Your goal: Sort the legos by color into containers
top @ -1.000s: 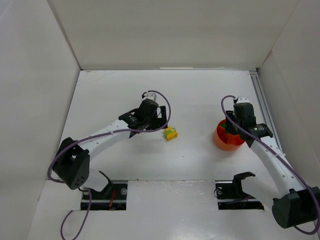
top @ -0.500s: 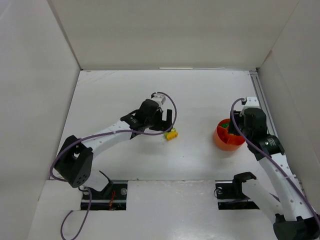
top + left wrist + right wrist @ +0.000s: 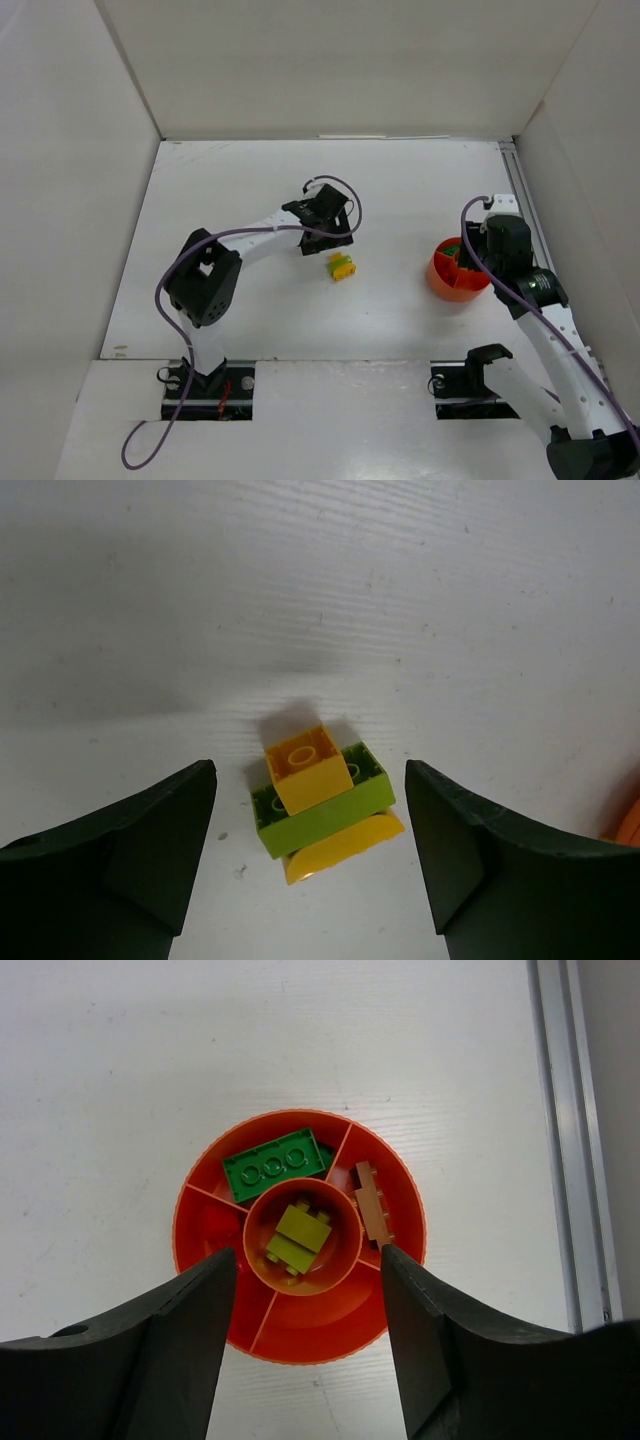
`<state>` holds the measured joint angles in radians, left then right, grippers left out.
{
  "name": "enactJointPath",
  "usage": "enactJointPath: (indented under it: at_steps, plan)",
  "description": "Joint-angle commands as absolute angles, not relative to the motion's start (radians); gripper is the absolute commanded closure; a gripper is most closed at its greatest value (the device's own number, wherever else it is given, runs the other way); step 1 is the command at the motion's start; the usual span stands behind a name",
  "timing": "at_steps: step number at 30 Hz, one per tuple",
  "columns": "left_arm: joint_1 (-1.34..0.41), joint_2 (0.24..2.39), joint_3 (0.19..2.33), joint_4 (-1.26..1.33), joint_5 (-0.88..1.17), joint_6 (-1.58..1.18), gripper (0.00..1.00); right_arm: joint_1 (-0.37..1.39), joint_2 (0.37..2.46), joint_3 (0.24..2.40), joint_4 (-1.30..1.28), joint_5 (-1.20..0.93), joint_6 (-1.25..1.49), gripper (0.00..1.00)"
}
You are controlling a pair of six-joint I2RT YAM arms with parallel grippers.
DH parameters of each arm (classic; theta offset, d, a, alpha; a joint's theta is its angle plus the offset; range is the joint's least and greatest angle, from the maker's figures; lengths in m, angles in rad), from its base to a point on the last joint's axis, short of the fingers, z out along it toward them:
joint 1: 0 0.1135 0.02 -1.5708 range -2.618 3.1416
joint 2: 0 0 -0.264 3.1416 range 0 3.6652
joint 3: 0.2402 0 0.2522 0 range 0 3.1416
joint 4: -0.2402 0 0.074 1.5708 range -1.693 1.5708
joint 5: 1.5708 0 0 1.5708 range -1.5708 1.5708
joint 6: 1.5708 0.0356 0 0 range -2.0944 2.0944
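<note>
A small stack of legos [image 3: 342,267], a yellow brick on a lime green one on a yellow curved piece [image 3: 320,800], lies mid-table. My left gripper [image 3: 328,236] hovers over it, open [image 3: 308,772], one finger on each side, touching nothing. The orange bowl [image 3: 452,283] stands at the right. My right gripper [image 3: 478,254] hangs open and empty above it [image 3: 305,1252]. Inside the divided bowl [image 3: 310,1325] lie a dark green brick [image 3: 275,1165], a brown brick [image 3: 375,1205] and lime green bricks [image 3: 300,1235] in the round centre cup. A red piece [image 3: 213,1228] shows faintly in the left compartment.
White walls close the table on the left, back and right. A metal rail [image 3: 525,210] runs along the right edge just beyond the bowl [image 3: 570,1160]. The arm bases sit in cutouts at the near edge [image 3: 205,385].
My left gripper has moved right, to just behind and above the lego stack, and its jaws have narrowed. My right gripper rose a little higher above the bowl, then stayed still.
</note>
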<state>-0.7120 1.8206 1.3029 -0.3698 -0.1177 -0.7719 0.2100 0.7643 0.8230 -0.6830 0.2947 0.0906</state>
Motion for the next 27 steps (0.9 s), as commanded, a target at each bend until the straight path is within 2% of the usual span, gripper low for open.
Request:
enactJointPath:
  at_steps: [1, 2, 5, 6, 11, 22, 27]
  plan:
    - [-0.736, 1.839, 1.371, -0.497, -0.196, -0.974, 0.27, 0.206, 0.75, 0.865, -0.684, 0.341, 0.106, 0.35]
    - [-0.747, 1.839, 1.38, -0.512, -0.215, -0.998, 0.31, 0.206, 0.75, 0.865, -0.684, 0.35, 0.106, 0.35]
    - [-0.747, 1.864, 1.391, -0.566, -0.261, -1.06, 0.31, 0.206, 0.741, 0.865, -0.693, 0.359, 0.106, 0.33]
    - [-0.747, 1.876, 1.4, -0.578, -0.271, -1.104, 0.35, 0.206, 0.741, 0.865, -0.693, 0.359, 0.106, 0.33]
    - [-0.747, 1.885, 1.401, -0.549, -0.282, -1.146, 0.41, 0.206, 0.741, 0.865, -0.693, 0.359, 0.115, 0.33]
    - [-0.747, 1.959, 1.447, -0.499, -0.264, -1.135, 0.43, 0.206, 0.741, 0.865, -0.703, 0.359, 0.115, 0.33]
    - [-0.776, 1.97, 1.456, -0.499, -0.284, -1.135, 0.51, 0.206, 0.741, 0.865, -0.703, 0.359, 0.115, 0.33]
